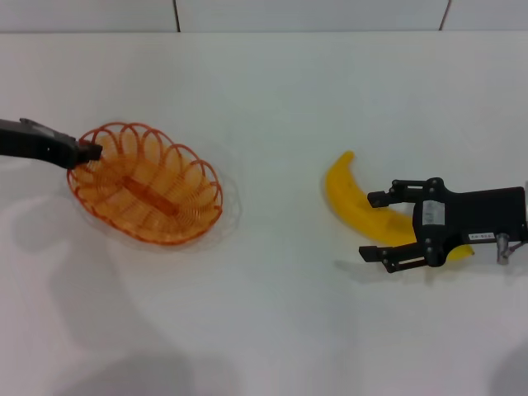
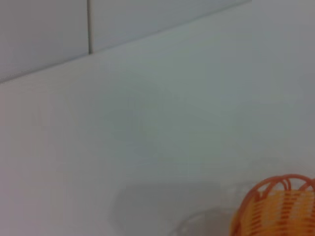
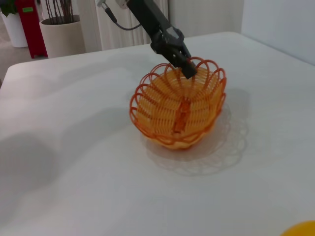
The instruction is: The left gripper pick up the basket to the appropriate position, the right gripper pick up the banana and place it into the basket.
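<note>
Black left gripper (image 3: 188, 70) on slim black arm with trailing cable; black right gripper (image 1: 378, 226), open-frame fingers, white label behind them.

White table (image 1: 272, 330), potted plants (image 3: 56, 29)

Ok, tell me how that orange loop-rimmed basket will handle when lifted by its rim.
The orange loop-rimmed basket is woven wicker, so probably light. Gripped by the left gripper at one end of the rim, it will likely tilt. The thin loops may flex slightly.
</note>
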`<state>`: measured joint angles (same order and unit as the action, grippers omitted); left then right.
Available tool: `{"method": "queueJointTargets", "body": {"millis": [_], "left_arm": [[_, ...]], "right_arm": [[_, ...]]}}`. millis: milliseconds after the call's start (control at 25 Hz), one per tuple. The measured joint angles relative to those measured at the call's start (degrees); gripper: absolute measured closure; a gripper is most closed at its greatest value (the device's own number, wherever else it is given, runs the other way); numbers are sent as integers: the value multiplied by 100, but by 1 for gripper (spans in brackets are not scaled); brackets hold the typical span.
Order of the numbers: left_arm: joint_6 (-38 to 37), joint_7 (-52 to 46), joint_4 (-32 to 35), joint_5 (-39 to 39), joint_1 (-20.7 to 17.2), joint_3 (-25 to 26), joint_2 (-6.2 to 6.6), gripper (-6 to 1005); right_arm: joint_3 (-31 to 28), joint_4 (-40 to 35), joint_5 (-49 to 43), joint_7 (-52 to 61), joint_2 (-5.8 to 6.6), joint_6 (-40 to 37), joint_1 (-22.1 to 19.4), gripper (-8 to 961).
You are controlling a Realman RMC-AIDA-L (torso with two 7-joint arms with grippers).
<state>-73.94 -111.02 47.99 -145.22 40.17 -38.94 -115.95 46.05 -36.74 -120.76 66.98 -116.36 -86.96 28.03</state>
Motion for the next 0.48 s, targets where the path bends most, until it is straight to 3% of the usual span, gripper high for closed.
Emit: {"method": "queueJointTargets", "body": {"millis": [480], "left_arm": [[263, 293, -120, 510, 43, 0, -23, 917]], "right_arm": [[-22, -1, 16, -7, -6, -30, 72, 64]]}}
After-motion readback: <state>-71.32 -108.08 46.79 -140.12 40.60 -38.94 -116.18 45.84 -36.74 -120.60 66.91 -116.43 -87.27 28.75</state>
